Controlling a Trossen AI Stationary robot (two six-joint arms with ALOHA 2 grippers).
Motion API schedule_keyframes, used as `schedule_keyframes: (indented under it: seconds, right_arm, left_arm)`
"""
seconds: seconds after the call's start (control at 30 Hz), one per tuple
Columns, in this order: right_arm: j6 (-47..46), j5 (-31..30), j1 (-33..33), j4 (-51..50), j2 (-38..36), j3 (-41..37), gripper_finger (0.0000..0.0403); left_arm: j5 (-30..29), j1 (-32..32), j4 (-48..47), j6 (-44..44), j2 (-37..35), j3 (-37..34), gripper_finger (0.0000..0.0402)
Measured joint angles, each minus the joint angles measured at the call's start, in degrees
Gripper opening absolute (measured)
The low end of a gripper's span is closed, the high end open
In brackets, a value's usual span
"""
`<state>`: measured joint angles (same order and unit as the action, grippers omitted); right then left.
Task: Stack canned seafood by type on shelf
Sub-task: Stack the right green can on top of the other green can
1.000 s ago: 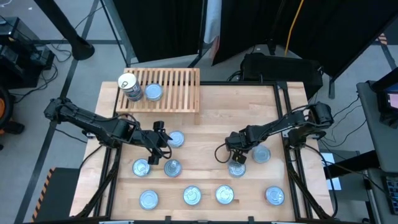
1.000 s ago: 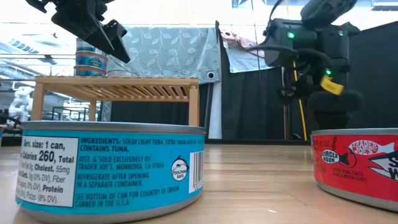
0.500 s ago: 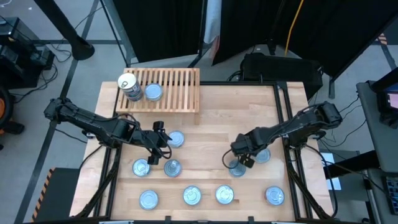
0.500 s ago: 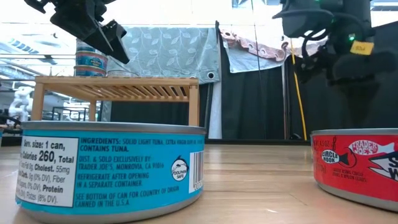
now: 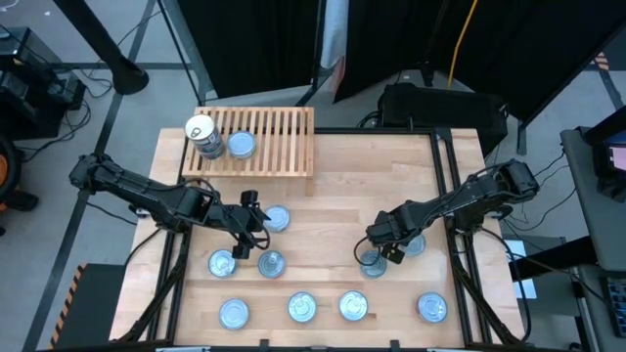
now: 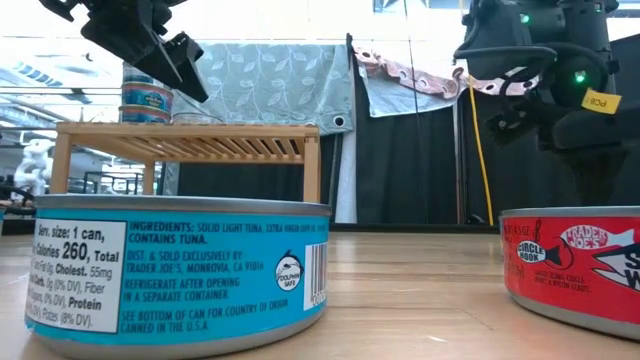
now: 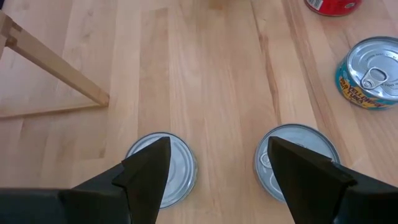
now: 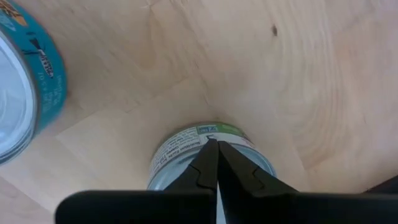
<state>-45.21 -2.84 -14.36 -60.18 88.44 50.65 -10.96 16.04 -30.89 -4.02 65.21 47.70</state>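
While the right arm reaches in from the desk's right edge, its end effector (image 5: pixel 388 251) hangs with fingers pressed together, empty, right over a green-labelled can (image 8: pixel 208 155) on the desk (image 5: pixel 333 196). Another can (image 5: pixel 412 242) lies just beside it toward the right edge. Left arm stretches low from the left edge toward the desk's middle; left end effector (image 5: pixel 252 235) points down at a slant, fingers (image 7: pixel 146 171) spread, holding nothing. From the left wrist view, two silvery cans sit ahead of it, one (image 7: pixel 166 168) past each fingertip, the other (image 7: pixel 298 158) alongside, a blue-sided can (image 7: pixel 370 81) farther off.

Shelf (image 5: pixel 256 142) of light wooden slats stands at the far left of the desk; a small stack of cans (image 5: pixel 202 137) sits at its left end with a single can (image 5: pixel 241 146) just beside it. Loose cans lie near the left end effector and a row of four (image 5: pixel 303 308) runs along the near edge. Low view shows a blue tuna can (image 6: pixel 180 270) and a red can (image 6: pixel 575 265) up close.

Desk is pale butcher-block wood. Black curtains, a patterned cloth (image 6: pixel 270 85) and cables on a grey floor surround it.
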Motion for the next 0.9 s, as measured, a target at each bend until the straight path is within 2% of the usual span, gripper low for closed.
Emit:
schedule_keyframes:
  seconds: [0.27, 0.47, 0.67, 0.9]
  right_arm:
    - [-0.4, -0.59, 0.03, 4.62, 0.34, -0.92, 0.0]
    - [-1.98, -1.99, 0.1, 8.05, 4.48, -0.88, 0.0]
    - [-1.76, -1.96, 0.09, 9.69, 8.98, -0.57, 0.0]
    - [-1.19, -2.26, 0.1, 8.61, 9.42, 1.69, 0.0]
  left_arm:
    - [0.0, 0.02, -0.01, -0.01, 0.0, 0.0, 0.0273]
    - [0.0, 0.02, 0.01, -0.01, 0.0, 0.0, 0.0273]
    - [0.0, 0.02, 0.0, -0.1, 0.0, 0.0, 0.0273]
    - [0.02, 0.02, 0.01, -0.08, 0.0, 0.0, 0.0273]
